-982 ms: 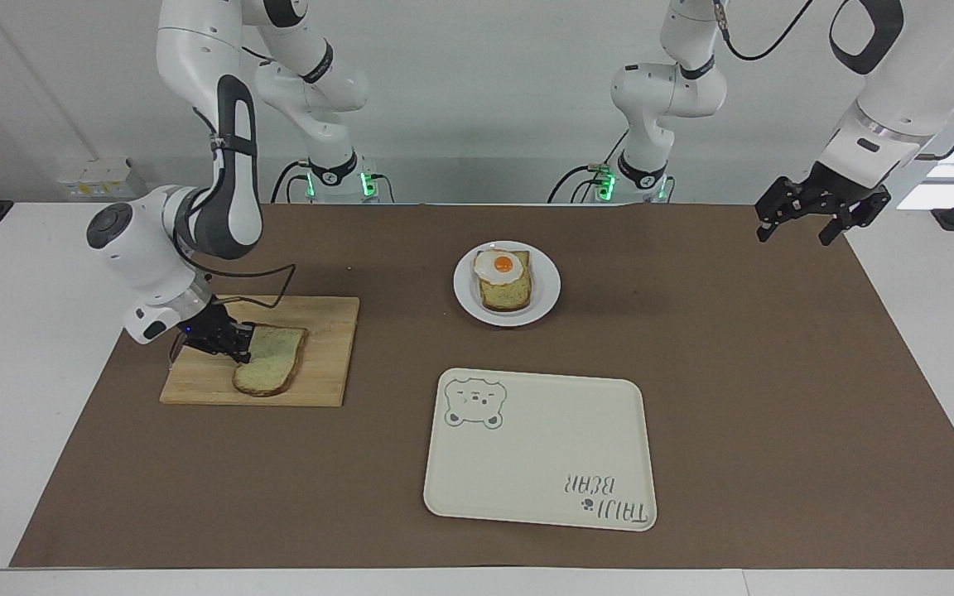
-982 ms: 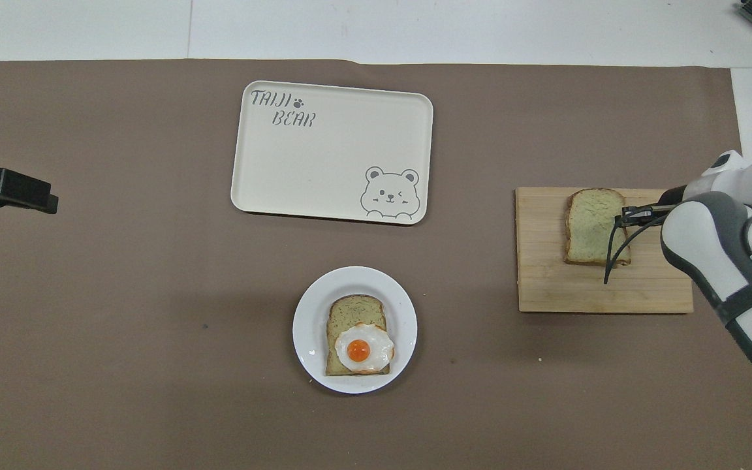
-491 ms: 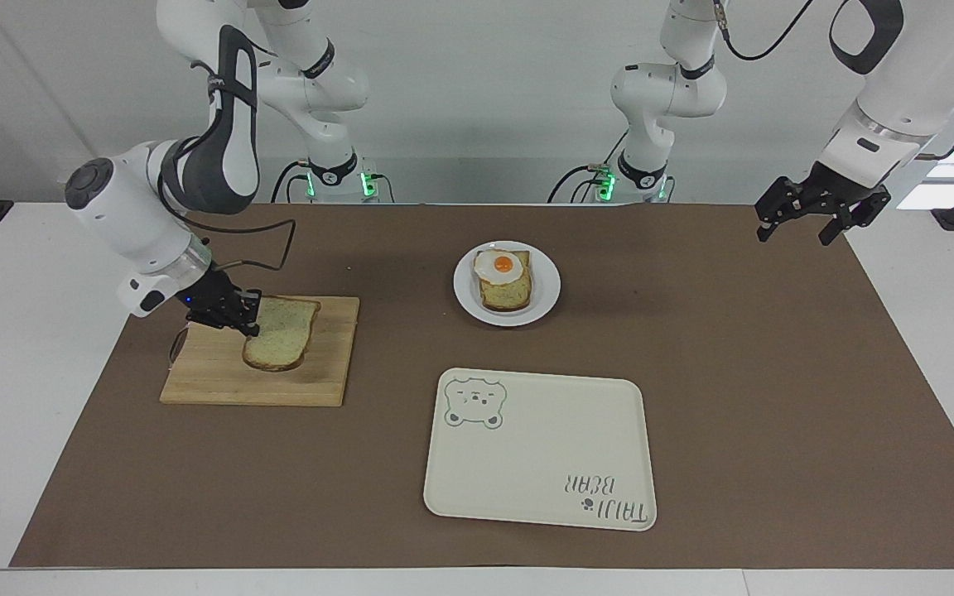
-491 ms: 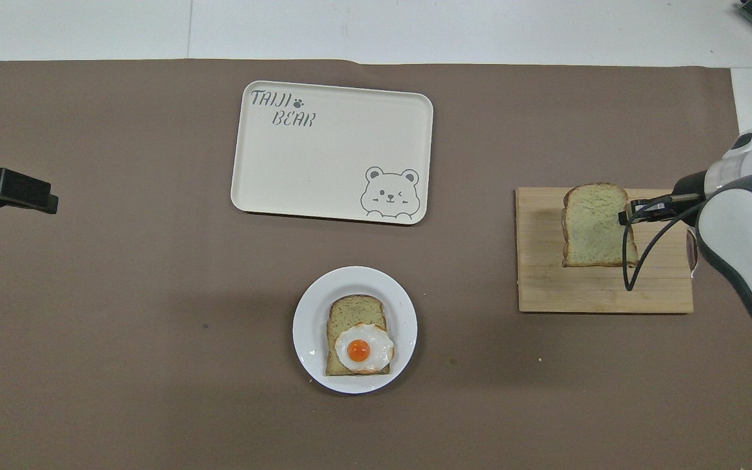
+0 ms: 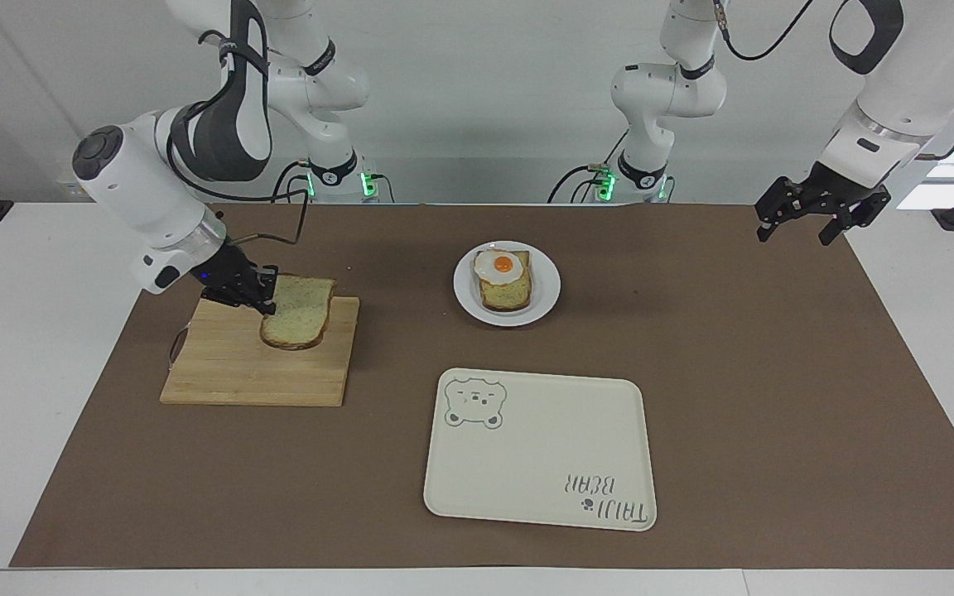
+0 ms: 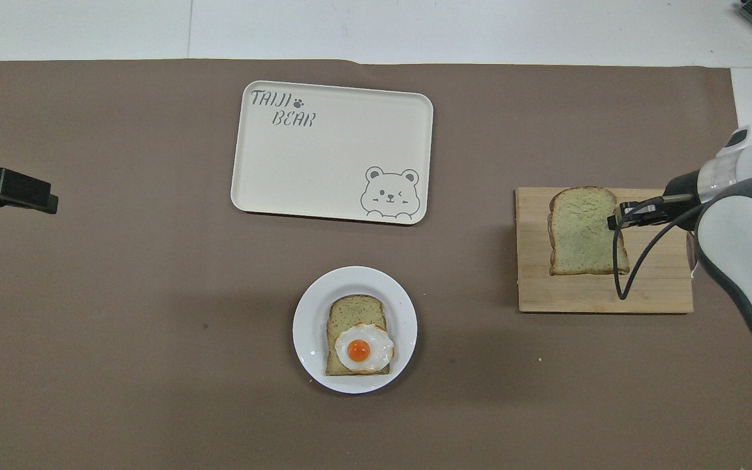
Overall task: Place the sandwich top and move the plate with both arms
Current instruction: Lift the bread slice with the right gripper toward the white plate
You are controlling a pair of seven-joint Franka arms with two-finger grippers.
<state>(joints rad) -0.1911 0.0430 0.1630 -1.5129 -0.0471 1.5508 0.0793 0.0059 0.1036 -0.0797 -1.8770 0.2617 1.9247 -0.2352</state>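
the right gripper (image 5: 260, 300) has its fingers (image 6: 619, 217) pinched shut on one edge of the sandwich top (image 5: 298, 311), the edge toward the right arm's end of the desk. the slice is lifted clear of the wooden cutting board (image 5: 228, 372), hanging roughly flat over the part of the board farthest from the robots, with its shadow on the wood beneath. it is pale tan, speckled, with a brown crust. a thin black cable loops from the gripper's wrist. the right arm (image 5: 154, 190) comes in from its base and bends down over the board's end of the desk.

the left gripper (image 5: 804, 222) hangs in the air over the edge of the brown mat (image 5: 775, 372) at the left arm's end of the desk, its fingers (image 5: 765, 230) spread wide with nothing between them. the left arm (image 5: 883, 124) waits there.

the plate (image 5: 547, 285) sits on the mat about midway between the two ends, near the robots, well apart from the board. on it lies a bread slice (image 5: 507, 291) bearing a fried egg (image 5: 498, 266), the egg on the part of the slice closest to the robots.

the cream tray (image 5: 543, 463) with a bear drawing lies farther from the robots than the plate, near it but not touching.
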